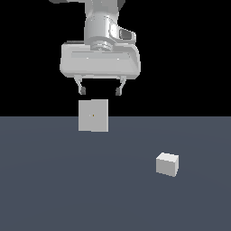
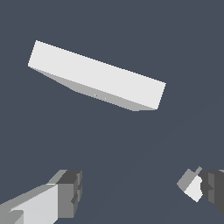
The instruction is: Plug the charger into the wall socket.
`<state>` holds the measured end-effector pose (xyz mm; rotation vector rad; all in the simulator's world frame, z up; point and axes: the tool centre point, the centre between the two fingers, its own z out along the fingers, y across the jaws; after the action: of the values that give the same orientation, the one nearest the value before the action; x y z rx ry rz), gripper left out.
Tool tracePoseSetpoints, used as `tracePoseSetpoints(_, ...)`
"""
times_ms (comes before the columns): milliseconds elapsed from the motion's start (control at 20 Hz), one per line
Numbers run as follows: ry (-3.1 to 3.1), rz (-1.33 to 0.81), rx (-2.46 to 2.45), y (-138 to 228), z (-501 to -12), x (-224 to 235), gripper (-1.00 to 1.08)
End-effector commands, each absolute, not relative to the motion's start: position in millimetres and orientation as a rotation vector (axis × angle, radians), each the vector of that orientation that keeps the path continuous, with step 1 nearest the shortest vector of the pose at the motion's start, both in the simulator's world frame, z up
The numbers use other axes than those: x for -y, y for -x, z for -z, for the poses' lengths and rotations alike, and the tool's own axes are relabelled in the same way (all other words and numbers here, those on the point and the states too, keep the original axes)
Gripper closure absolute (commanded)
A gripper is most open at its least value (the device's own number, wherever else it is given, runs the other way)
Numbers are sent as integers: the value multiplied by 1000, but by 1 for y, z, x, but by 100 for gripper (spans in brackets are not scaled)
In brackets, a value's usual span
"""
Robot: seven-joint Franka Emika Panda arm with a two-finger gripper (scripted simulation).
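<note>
The white two-fingered gripper (image 1: 100,91) hangs spread and empty above the flat upright light-grey square socket plate (image 1: 93,115) (centre frame); the small pale boxy charger (image 1: 167,164) sits lower right, clear floor around it, partly seen by the wrist view

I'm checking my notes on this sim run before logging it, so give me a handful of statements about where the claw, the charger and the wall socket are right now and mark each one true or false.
1. The claw is open and holds nothing. True.
2. The charger is already plugged into the wall socket. False: it sits on the floor, apart from the socket, toward the exterior view's right.
3. The wall socket stands upright with a tiny yellowish dot at its centre. True.
4. The claw hangs directly over the charger. False: in the exterior view it hangs above the wall socket.
5. The charger is larger than the wall socket. False: it looks like the smaller block.
</note>
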<state>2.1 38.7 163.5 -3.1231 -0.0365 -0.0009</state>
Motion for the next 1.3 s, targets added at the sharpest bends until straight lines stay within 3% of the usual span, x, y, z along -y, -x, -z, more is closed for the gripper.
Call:
tracePoseSetpoints(0, 3123, 1, 36, -2, -163, -39, -92)
tracePoseSetpoints(550, 3132, 43, -101, 6, -150, -17, -92)
tracePoseSetpoints(1250, 3105, 202, -624, 50, -99, 56, -92)
